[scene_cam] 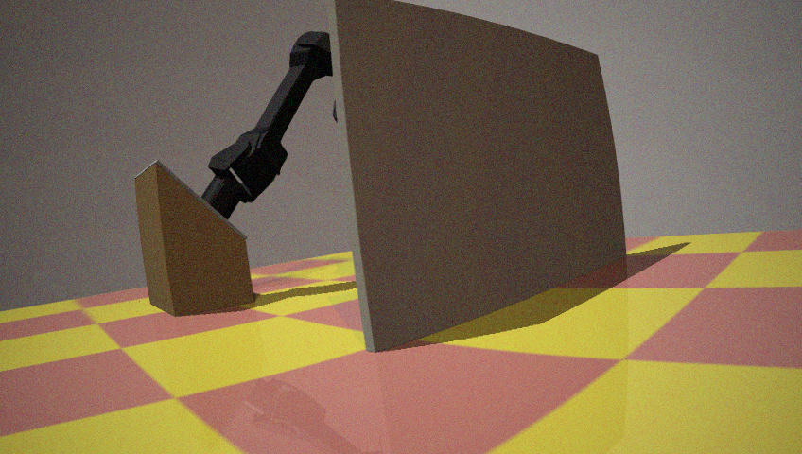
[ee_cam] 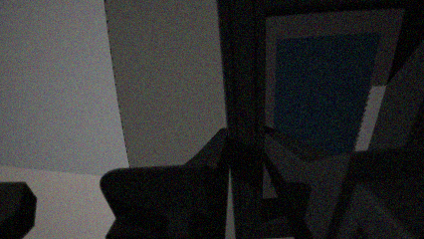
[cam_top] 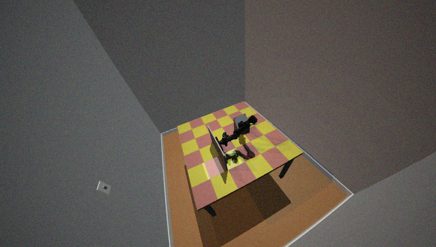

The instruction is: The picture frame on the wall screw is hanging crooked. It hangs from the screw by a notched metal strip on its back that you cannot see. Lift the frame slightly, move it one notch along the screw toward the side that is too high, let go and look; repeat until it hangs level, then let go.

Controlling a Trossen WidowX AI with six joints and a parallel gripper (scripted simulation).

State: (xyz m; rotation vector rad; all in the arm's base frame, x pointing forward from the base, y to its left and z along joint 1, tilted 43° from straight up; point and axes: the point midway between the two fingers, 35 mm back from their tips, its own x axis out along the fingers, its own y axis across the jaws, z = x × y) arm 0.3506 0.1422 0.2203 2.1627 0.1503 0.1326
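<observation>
Table (cam_top: 200, 194) (scene_cam: 495, 405): on it, upright panel (cam_top: 214, 141) (scene_cam: 483, 168) and wedge block (scene_cam: 197, 253); arm (cam_top: 234, 136) (scene_cam: 278, 109) on block, reaching to panel.

1 checkered table (cam_top: 259, 165) (scene_cam: 461, 393), orange floor (cam_top: 174, 195), gray walls (cam_top: 76, 91) (scene_cam: 84, 84)

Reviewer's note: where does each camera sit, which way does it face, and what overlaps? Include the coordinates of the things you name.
Top: high above, looking down on the checkered table (cam_top: 207, 195); arm (cam_top: 237, 133) (scene_cam: 278, 104) visible.
Exterior: low beside the table, facing the upright panel's (scene_cam: 478, 157) back; arm partly hidden.
Wrist: on the arm, facing the picture frame (ee_cam: 270, 75); gripper fingers show.
Top and exterior share arm and panel.
</observation>
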